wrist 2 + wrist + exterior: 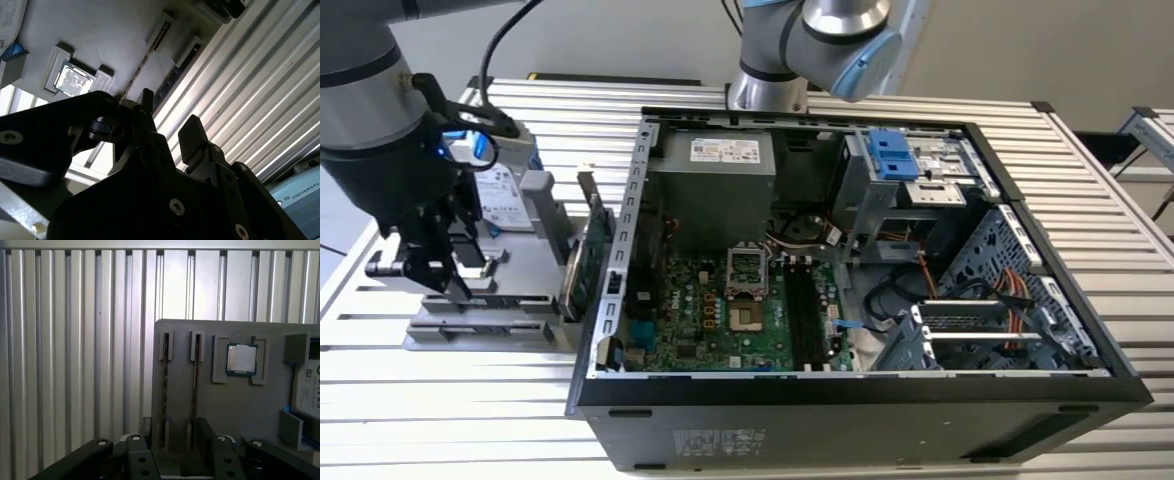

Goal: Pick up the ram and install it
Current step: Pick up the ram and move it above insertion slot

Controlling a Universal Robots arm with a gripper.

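Two thin ram sticks stand edge-on in slots of a grey fixture (235, 410): one ram stick (166, 385) and a second one (195, 380) beside it. In the second wrist view the ram (145, 62) is a thin line running away from the fingertips. My gripper (177, 440) hangs just above the near ends of the sticks, open, with nothing between its black fingers (192, 132). In the exterior view the gripper (434, 272) is over the fixture (480, 320), on the exterior view's left of the open computer case (854, 395).
A processor chip (242, 358) and a silver hard drive (500, 195) sit on the same fixture. A green expansion card (594, 255) stands between the fixture and the case. The motherboard (707, 310) lies inside the case with dark memory slots (807, 320). The slatted table (75, 365) surrounds everything.
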